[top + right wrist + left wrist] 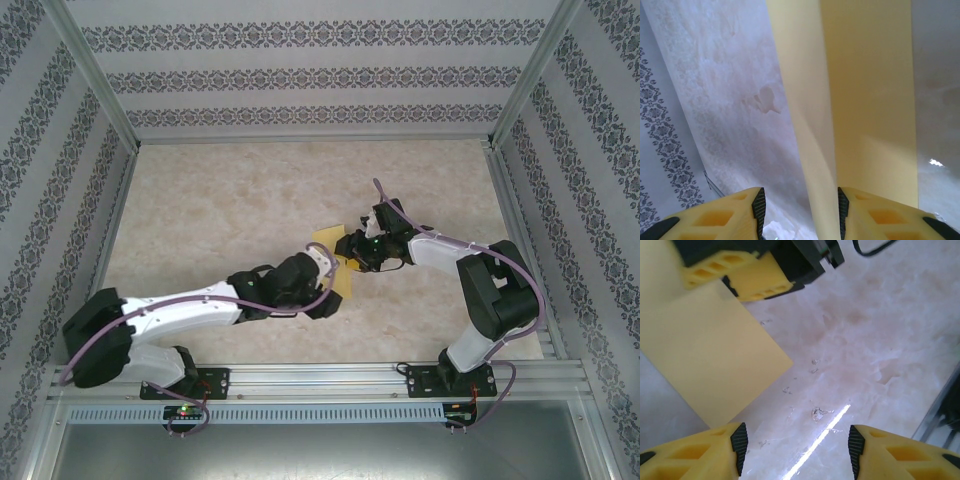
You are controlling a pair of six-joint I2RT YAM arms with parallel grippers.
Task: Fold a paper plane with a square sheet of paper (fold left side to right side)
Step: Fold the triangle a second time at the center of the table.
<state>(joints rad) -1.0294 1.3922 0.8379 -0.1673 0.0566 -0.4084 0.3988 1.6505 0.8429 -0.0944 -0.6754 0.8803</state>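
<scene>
Left gripper [797,444] of mine stands released, its two yellow fingers [705,460] well apart with only bare table [865,340] between them. The one yellow sheet of paper [705,350] lies bent, partly raised, toward ten o'clock of it. Right gripper [799,207] is parted too, about half wide. The sheet's raised crease runs toward twelve o'clock through its gap, close against the three o'clock finger, though I cannot tell whether it touches. I count two grippers and one sheet, near the table's middle.
</scene>
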